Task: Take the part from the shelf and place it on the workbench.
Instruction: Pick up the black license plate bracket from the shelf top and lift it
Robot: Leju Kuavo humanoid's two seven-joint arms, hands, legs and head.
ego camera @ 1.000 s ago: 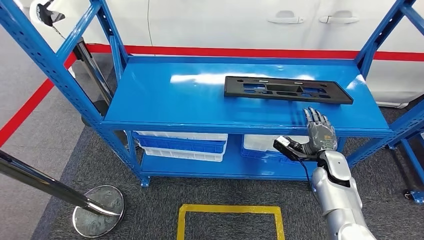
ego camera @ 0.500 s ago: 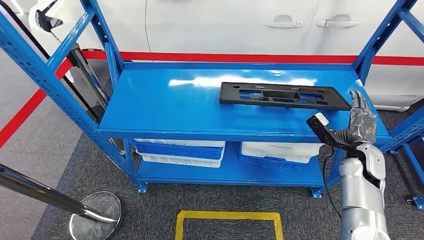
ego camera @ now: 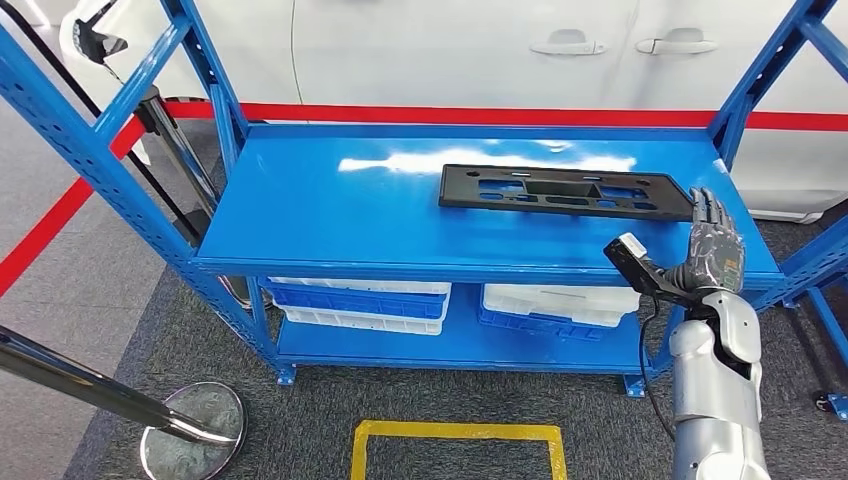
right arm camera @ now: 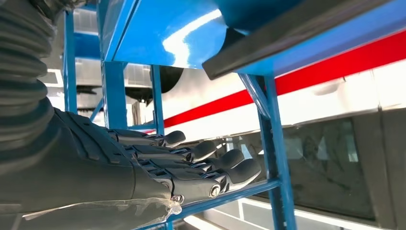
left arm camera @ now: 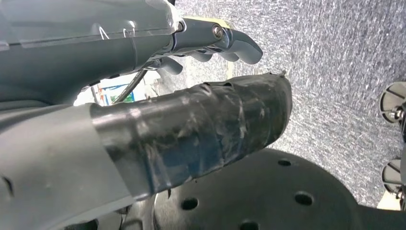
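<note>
The part (ego camera: 565,190), a long flat black plastic panel with cut-outs, lies on the blue shelf's top board (ego camera: 330,215), right of the middle. My right hand (ego camera: 714,245) is raised at the shelf's front right corner, fingers straight and apart, just beside the part's right end and holding nothing. From the right wrist view the hand (right arm camera: 182,163) has its fingers stretched out side by side, close to the dark edge of the part (right arm camera: 287,33). My left hand (left arm camera: 191,96) hangs over the grey carpet with nothing in it.
White and blue bins (ego camera: 360,295) sit on the shelf's lower board. Blue uprights (ego camera: 745,85) frame the shelf ends. A white car (ego camera: 480,50) stands behind a red barrier belt. A chrome stanchion base (ego camera: 195,425) and a yellow taped square (ego camera: 455,450) are on the carpet.
The view shifted after the first frame. My right hand rose from the shelf's front edge and moved right, to the part's right end; over the last half second it edged slightly closer.
</note>
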